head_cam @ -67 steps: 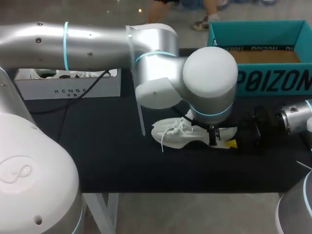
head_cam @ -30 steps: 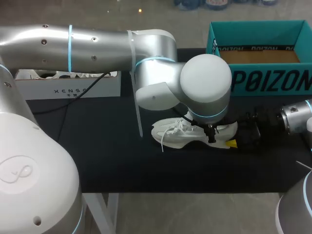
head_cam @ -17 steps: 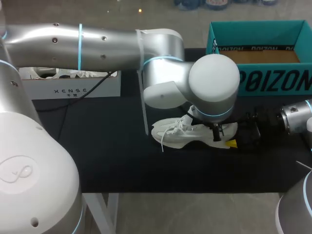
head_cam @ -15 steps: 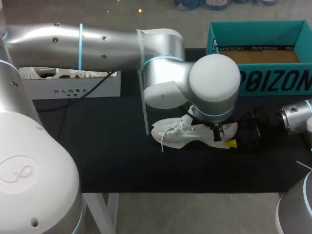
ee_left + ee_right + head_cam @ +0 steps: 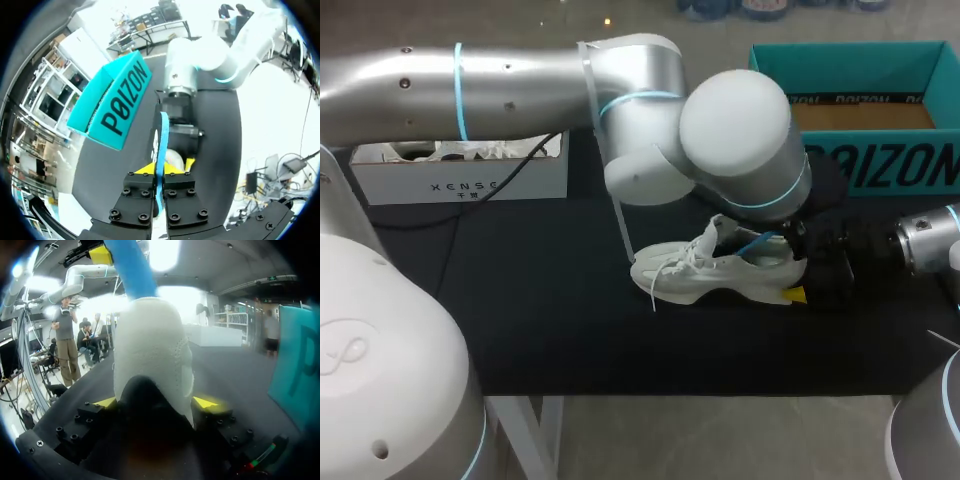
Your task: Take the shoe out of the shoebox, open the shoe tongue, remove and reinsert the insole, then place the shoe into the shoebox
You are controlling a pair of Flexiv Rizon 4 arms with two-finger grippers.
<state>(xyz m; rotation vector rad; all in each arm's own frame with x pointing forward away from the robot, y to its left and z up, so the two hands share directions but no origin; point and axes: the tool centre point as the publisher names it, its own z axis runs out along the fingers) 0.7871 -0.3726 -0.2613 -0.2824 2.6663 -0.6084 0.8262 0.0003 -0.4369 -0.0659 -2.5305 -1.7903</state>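
Shoe (image 5: 705, 275) heel clamped in your right gripper (image 5: 156, 402) from 3 o'clock, anchoring it; left gripper (image 5: 164, 169) pinched on insole (image 5: 161, 142) for pull-out.

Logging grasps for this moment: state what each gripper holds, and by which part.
The right gripper clamps the white shoe at its heel. The left gripper pinches the blue insole by the end sticking up out of the shoe.

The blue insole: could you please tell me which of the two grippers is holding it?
The left gripper, shut on the insole; the right gripper clamps the shoe instead.
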